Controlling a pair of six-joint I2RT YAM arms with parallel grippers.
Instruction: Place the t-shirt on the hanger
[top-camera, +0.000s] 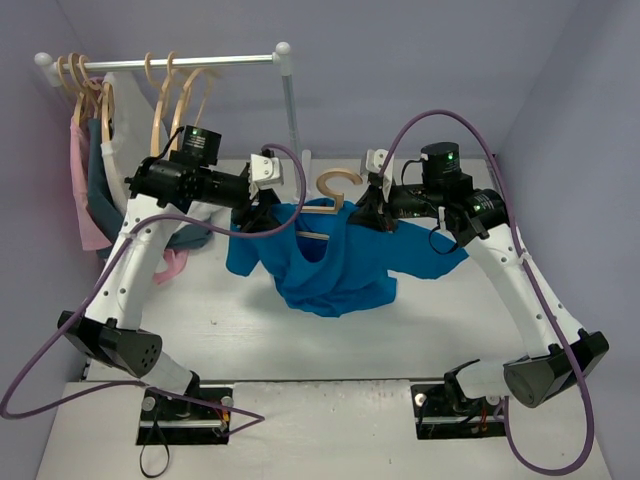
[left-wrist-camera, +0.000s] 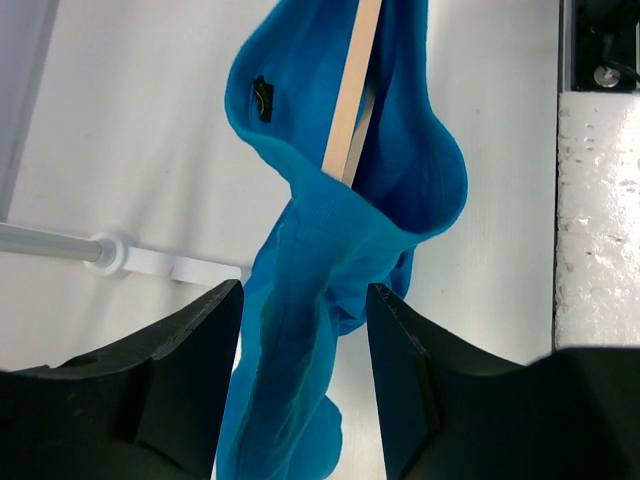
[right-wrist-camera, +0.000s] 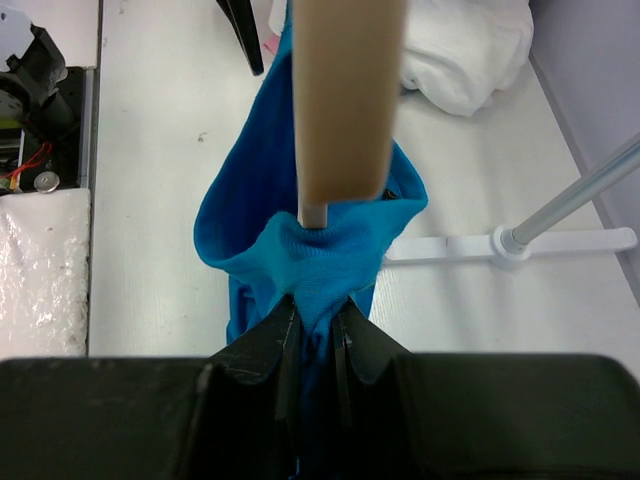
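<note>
The blue t-shirt (top-camera: 335, 265) hangs in the air between my two grippers, partly draped over the pale wood hanger (top-camera: 335, 190), whose hook sticks up above the cloth. My left gripper (top-camera: 262, 205) is at the shirt's left shoulder. In the left wrist view its jaws (left-wrist-camera: 305, 295) are open, and the t-shirt (left-wrist-camera: 320, 250) runs down between the fingers (left-wrist-camera: 195, 345) without being pinched; the hanger's bar (left-wrist-camera: 350, 95) pokes into the cloth. My right gripper (top-camera: 376, 212) is shut on the t-shirt (right-wrist-camera: 320, 260) just below the hanger's end (right-wrist-camera: 345, 100).
A clothes rail (top-camera: 180, 62) at the back left carries several wood hangers and white, teal and pink garments (top-camera: 100, 170). Its post (top-camera: 292, 115) stands behind the shirt, and its foot (right-wrist-camera: 520, 240) lies on the table. A white garment (right-wrist-camera: 470, 45) lies beyond.
</note>
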